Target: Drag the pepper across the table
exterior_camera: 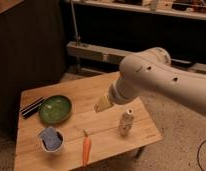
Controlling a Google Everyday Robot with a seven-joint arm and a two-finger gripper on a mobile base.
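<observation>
The pepper (86, 149) is a slim orange thing lying lengthwise near the front edge of the wooden table (96, 90). My gripper (102, 104) is a cream-coloured tip at the end of the big white arm (156, 80). It hangs over the middle of the table, above and to the right of the pepper and well apart from it. It holds nothing that I can see.
A green plate (55, 109) lies at the left with a black object (32, 107) beside it. A white cup with a blue sponge (51, 139) stands at the front left. A small bottle (126, 122) stands right of the pepper. A dark wall and metal rails lie behind.
</observation>
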